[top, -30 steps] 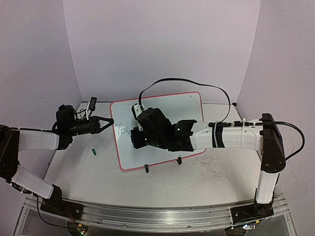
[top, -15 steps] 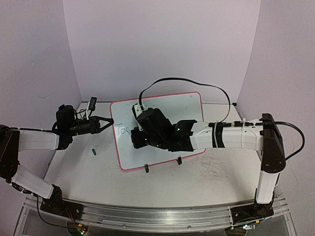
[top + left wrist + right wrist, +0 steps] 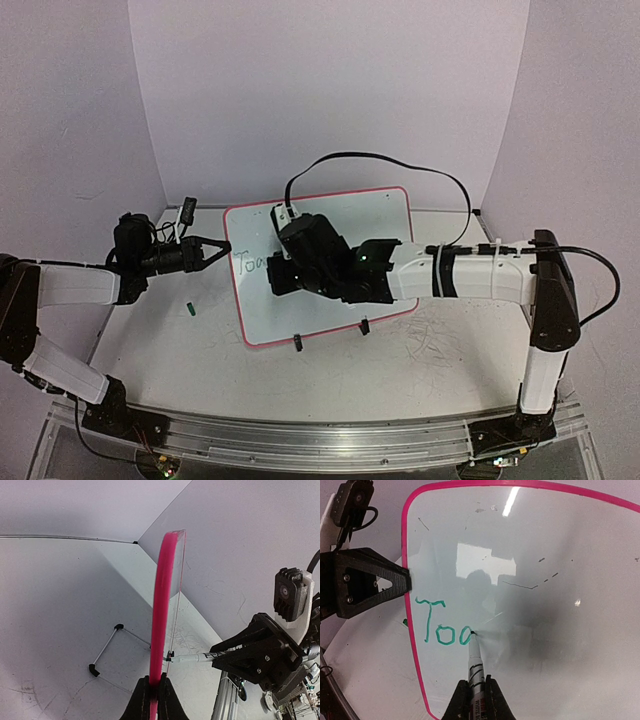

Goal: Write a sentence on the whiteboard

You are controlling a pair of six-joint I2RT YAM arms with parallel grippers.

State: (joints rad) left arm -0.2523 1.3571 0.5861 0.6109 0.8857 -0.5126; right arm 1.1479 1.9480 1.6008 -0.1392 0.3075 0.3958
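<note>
The top camera shows me the whiteboard standing tilted at the middle of the desk. My left gripper is clenched on the board's left frame edge. My right gripper sits against the board's face, just right of the green writing.

On the left wrist camera, I see the fingers pinching the pink frame edge-on.

On the right wrist camera, my right gripper grasps a pen. Its tip touches the board at the end of the sentence, which reads only "Toa", near the left edge.
</note>
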